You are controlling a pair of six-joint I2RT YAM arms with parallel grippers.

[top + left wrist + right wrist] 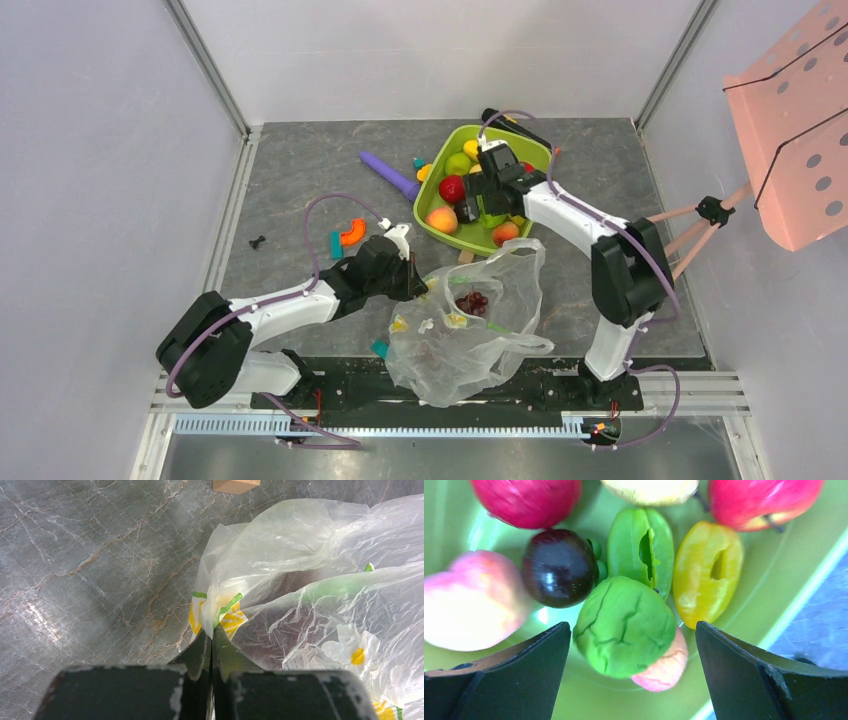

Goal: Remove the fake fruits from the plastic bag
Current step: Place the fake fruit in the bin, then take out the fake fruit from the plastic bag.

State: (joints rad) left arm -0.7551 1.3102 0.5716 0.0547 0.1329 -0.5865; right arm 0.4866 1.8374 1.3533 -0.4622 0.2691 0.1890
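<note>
The transparent plastic bag [470, 325] lies crumpled at the near middle of the table, with a dark purple grape bunch [472, 301] showing inside. My left gripper [420, 285] is shut on the bag's left edge; in the left wrist view the fingertips [211, 636] pinch the film of the bag [310, 580]. My right gripper [490, 195] is open over the green tray [418, 205]. It holds nothing and straddles a green fruit [626, 625] lying in the tray. A dark purple fruit [559, 567], a yellow one [708, 572], red apples [529, 500] and a peach [469, 600] lie around it.
A purple stick [390, 175] lies left of the tray. Orange [352, 232] and teal [335, 243] blocks lie beside my left arm. Another teal block [381, 348] is at the bag's near left. A wooden block [235, 485] lies beyond the bag. A pink perforated panel [800, 120] stands far right.
</note>
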